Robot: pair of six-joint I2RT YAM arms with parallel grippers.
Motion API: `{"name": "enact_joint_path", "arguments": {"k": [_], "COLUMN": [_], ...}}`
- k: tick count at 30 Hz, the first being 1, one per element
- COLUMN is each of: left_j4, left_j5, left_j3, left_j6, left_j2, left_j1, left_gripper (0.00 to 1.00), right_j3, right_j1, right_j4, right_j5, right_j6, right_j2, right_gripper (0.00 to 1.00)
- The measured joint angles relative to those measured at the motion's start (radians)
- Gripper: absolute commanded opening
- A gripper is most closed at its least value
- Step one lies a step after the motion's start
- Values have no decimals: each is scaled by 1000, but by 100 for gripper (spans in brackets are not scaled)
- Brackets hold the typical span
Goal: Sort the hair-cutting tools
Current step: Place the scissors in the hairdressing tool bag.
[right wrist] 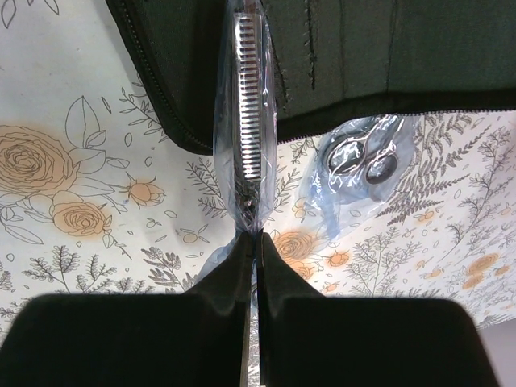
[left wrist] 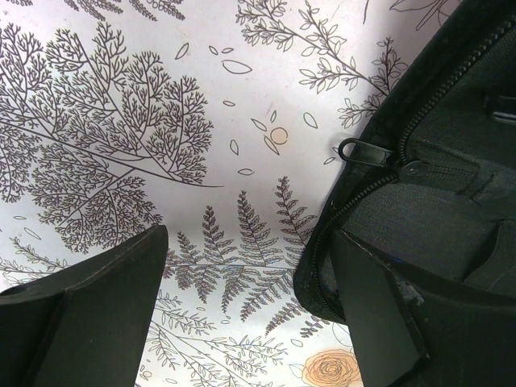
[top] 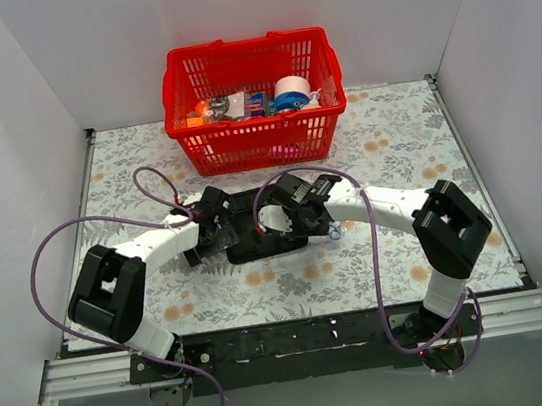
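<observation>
Thinning scissors [right wrist: 248, 105], sealed in a clear plastic sleeve, were held by the right claw [right wrist: 254, 242]. Its fingers were pressed together around the sleeve's middle, and the toothed blade pointed away from the wrist. The blade end of the sleeve lay over the edge of the black zip pouch [top: 262, 248].

Second scissors [right wrist: 363, 157], in a bluish clear sleeve, lay flat on the floral tabletop [top: 396, 155]. They were just off the pouch's edge on the side toward the right edge of the tabletop, with the finger loops showing through the plastic. Nothing gripped them.

The pouch sat about mid-tabletop, between the two arms. Its zip was open along the side seen by the left wrist camera, and the zipper pull [left wrist: 359, 151] lay on the floral surface at the pouch's edge.

Left claw [left wrist: 246, 242]: fingers wide apart, holding nothing. One finger was over bare tabletop and the other over the pouch's open edge. Could not tell whether that finger touched the pouch.

Red plastic basket [top: 243, 146] stood at the middle of the far edge with mixed items inside.
</observation>
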Motion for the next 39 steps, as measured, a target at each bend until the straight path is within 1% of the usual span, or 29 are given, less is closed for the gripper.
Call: {"name": "enact_joint_path", "arguments": {"k": [8, 21, 39], "left_j4": [12, 46, 53], "left_j5": [7, 50, 55], "left_j3": [-10, -13, -21], "left_j6": [0, 1, 2], "left_j2": [-8, -9, -16], "left_j1": [0, -1, -1], "left_gripper": [82, 83, 83], "right_j3": [0, 35, 89], "right_j1": [-5, 3, 43], "right_j4": [-24, -66, -35], "right_j5": [13, 12, -59], "right_j6": [-5, -10, -122], "right_j2": [75, 107, 146], "right_gripper": [1, 1, 1]}}
